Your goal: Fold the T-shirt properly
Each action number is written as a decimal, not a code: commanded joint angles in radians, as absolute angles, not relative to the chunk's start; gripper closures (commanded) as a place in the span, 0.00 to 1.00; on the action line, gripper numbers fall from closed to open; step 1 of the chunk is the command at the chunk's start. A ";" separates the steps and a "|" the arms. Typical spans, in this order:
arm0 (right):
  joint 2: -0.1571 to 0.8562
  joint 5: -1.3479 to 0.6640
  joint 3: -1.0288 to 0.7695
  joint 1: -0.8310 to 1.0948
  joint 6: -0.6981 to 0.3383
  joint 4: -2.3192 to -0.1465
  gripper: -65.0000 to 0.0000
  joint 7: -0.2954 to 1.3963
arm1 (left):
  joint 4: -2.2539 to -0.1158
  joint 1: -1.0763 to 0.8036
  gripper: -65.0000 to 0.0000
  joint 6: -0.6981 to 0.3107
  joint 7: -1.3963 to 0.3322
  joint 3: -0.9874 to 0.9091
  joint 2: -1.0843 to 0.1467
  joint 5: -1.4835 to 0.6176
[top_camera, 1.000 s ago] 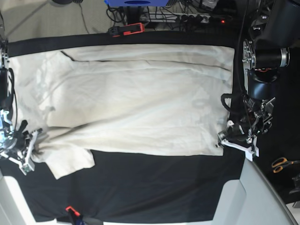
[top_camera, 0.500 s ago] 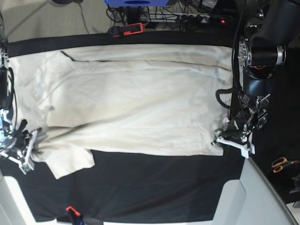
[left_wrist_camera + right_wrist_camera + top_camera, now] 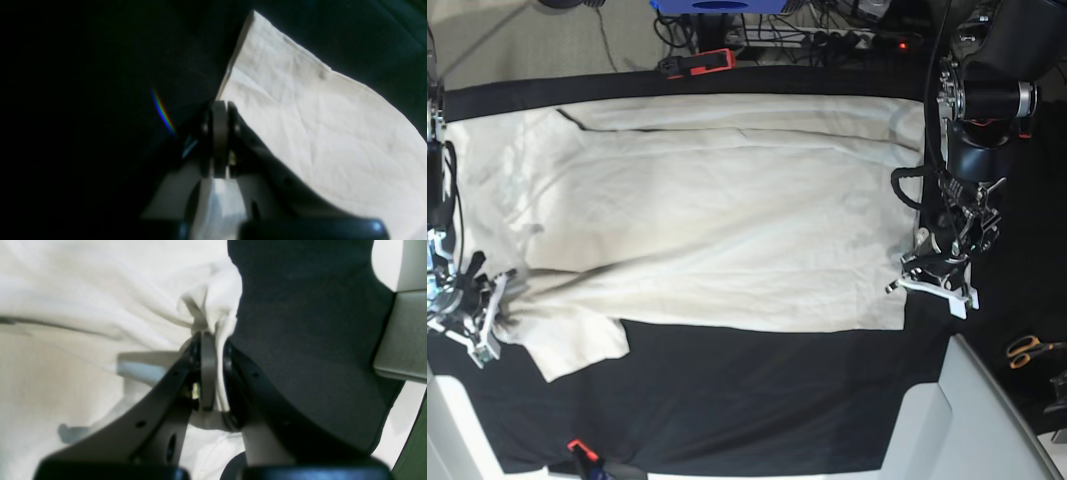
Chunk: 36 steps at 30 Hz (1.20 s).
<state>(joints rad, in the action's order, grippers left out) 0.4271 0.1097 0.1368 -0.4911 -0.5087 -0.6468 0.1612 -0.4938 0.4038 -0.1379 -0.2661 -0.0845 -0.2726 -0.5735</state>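
The cream T-shirt [image 3: 717, 220] lies spread and wrinkled across the black table cloth [image 3: 757, 400]. One sleeve points toward the lower left. At the shirt's right edge, near its lower corner, my left gripper [image 3: 907, 285] is down on the cloth. In the left wrist view its jaws [image 3: 219, 106] are pressed together right on the edge of the T-shirt [image 3: 317, 116]. My right gripper [image 3: 492, 315] sits at the far left by the sleeve. Close up, the right gripper [image 3: 210, 340] is shut on a bunched fold of the T-shirt [image 3: 83, 290].
A red and black clamp [image 3: 697, 63] holds the cloth at the far edge, and a small orange clamp [image 3: 577, 447] holds it at the near edge. Orange-handled scissors [image 3: 1027, 350] lie off to the right. A white table corner [image 3: 967, 420] shows at the lower right.
The left gripper's jaws have closed at the shirt's right edge, and that arm has shifted slightly. The right gripper has stayed shut on the cloth by the sleeve.
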 commanded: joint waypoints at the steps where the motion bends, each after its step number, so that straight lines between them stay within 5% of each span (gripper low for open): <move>1: 0.447 0.104 0.127 -0.521 -0.503 -0.664 1.00 0.142 | -0.476 0.375 1.00 -0.102 -0.395 -0.081 -0.271 -0.530; 14: 0.444 0.104 0.127 -0.513 -0.501 -0.664 1.00 0.142 | -0.921 0.168 1.00 -0.096 -0.608 -0.094 -0.295 -0.532; 31: 0.446 0.104 0.127 -0.507 -0.501 -0.664 1.00 0.142 | -1.090 0.114 1.00 -0.094 -0.713 -0.180 -0.338 -0.532; 36: 0.446 0.104 0.127 -0.507 -0.501 -0.664 1.00 0.142 | -1.201 0.120 0.65 -0.094 -0.760 -0.278 -0.335 -0.530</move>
<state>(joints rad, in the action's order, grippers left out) 0.4267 0.1097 0.1337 -0.4782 -0.5064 -0.6479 0.1604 -1.1843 0.1013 -0.0830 -0.7715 -0.2779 -0.3252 -0.5220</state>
